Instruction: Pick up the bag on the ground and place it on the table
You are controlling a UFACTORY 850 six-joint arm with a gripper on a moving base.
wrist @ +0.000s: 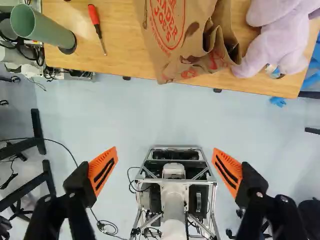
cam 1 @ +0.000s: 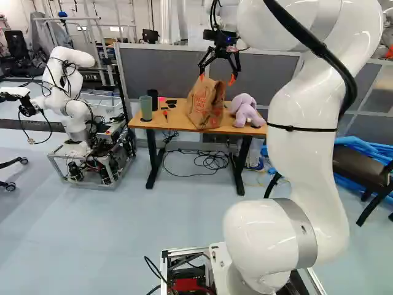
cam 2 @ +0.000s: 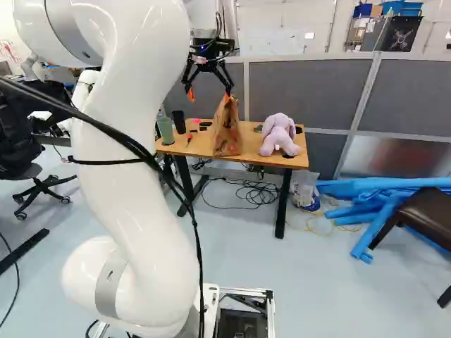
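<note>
A brown paper bag (cam 1: 206, 103) with red print stands on the wooden table (cam 1: 172, 120); its crumpled mouth faces my camera in the wrist view. My gripper (cam 1: 217, 76) is above the bag in the left base view, and above it as well in the right base view. Seen from the wrist, the gripper (wrist: 165, 167) is wide open, with only floor and the base showing between its orange pads. The bag (wrist: 185, 37) lies ahead of the fingertips, apart from both.
On the table are a lilac plush toy (cam 2: 279, 134), a green cup (cam 1: 146, 108), a dark cup (cam 2: 179, 122) and a red screwdriver (wrist: 95, 21). Grey partitions (cam 2: 303, 91) stand behind. Another robot (cam 1: 72, 92) is at the left; a chair (cam 2: 421, 218) and blue tubes (cam 2: 380, 204) are at the right.
</note>
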